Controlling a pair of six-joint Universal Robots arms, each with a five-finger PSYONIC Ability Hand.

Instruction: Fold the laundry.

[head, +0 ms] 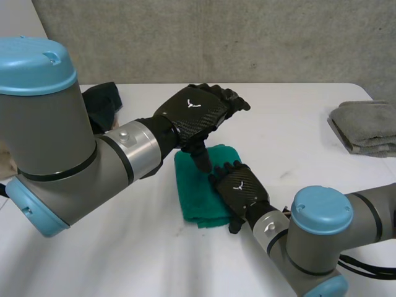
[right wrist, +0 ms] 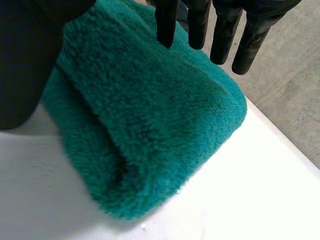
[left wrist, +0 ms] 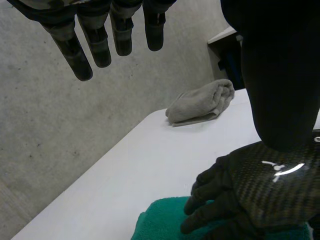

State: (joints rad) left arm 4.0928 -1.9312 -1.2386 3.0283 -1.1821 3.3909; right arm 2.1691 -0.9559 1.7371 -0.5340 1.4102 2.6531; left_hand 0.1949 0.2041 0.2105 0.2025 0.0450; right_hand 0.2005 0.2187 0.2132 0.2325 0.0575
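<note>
A green towel (head: 197,195) lies folded in a thick pad on the white table (head: 297,142), near its middle. My right hand (head: 239,187) rests flat on the pad's right part, open, fingers pointing away from me. In the right wrist view those fingers (right wrist: 210,25) hang straight over the fluffy green towel (right wrist: 150,125), whose folded edge faces the camera. My left hand (head: 197,113) hovers just above the pad's far edge, open, with its thumb pointing down toward the cloth. The left wrist view has its straight fingers (left wrist: 100,42) in the air and the right hand (left wrist: 250,195) on the green towel (left wrist: 160,220).
A folded grey towel (head: 365,127) lies at the table's right edge, also seen as the grey towel (left wrist: 200,102) beyond the left hand. A dark cloth (head: 102,99) sits at the back left behind my left arm. A grey wall runs behind the table.
</note>
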